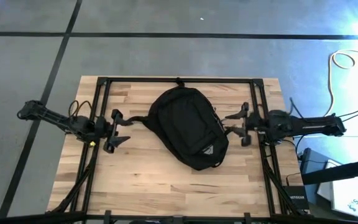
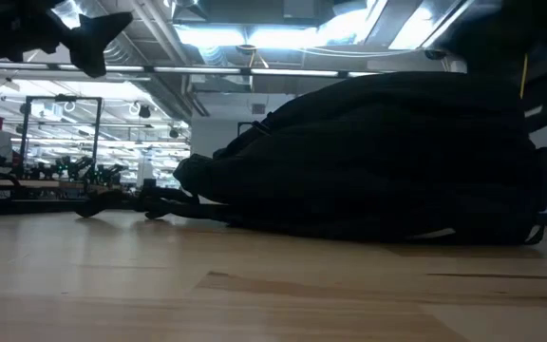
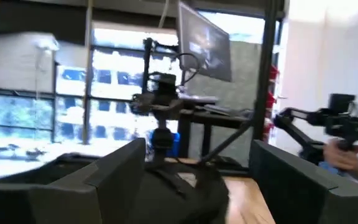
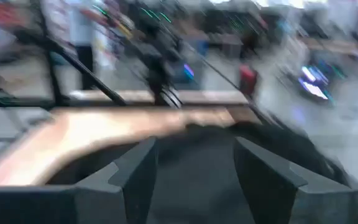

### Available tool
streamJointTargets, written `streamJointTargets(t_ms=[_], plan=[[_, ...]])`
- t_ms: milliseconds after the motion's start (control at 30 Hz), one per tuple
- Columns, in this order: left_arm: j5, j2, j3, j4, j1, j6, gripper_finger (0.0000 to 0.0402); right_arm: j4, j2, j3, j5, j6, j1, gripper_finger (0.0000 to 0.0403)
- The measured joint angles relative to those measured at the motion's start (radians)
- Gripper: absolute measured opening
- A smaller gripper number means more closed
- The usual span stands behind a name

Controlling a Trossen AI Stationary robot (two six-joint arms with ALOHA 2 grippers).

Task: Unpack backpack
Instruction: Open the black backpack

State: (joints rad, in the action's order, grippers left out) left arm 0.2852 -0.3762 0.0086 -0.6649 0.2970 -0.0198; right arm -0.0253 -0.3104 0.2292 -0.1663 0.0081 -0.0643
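Still zipped, the backpack [image 1: 188, 126] lies mid-table between two empty, spread grippers.

Largest first: the wooden table [image 1: 166, 186] carries only the black backpack, its long axis running diagonally from the far left toward the near right. It looks closed, so whatever is inside is hidden and nothing seems unpacked yet. The left gripper [image 1: 118, 130] hovers just off the bag's left edge, fingers apart, holding nothing; the right gripper [image 1: 241, 124] faces it from the opposite side, also parted and empty, and seems slightly nearer the fabric. The zipper pulls are too small to place.
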Motion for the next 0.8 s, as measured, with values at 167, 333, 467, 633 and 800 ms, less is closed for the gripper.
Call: streamJointTargets(t_ms=[167, 333, 467, 633, 800], plan=[[0.055, -0.134, 0.022, -0.035, 0.0, -0.083, 0.0274, 0.001, 0.0, -0.03, -0.167, 0.107, 0.0, 0.0192], [0.012, -0.345, 0.1, -0.156, 0.009, -0.055, 0.0274, 0.131, -0.006, -0.03, -0.162, 0.311, 0.0, 0.0191], [0.002, -0.51, 0.184, -0.225, 0.011, -0.003, 0.0274, 0.268, -0.02, -0.03, -0.103, 0.492, 0.0, 0.0191], [0.017, -0.717, 0.306, -0.238, 0.005, 0.001, 0.0274, 0.367, -0.021, -0.03, -0.088, 0.612, 0.0, 0.0191], [0.059, -0.914, 0.436, -0.237, -0.031, -0.031, 0.0274, 0.424, -0.059, -0.03, 0.048, 0.673, 0.0, 0.0191]])
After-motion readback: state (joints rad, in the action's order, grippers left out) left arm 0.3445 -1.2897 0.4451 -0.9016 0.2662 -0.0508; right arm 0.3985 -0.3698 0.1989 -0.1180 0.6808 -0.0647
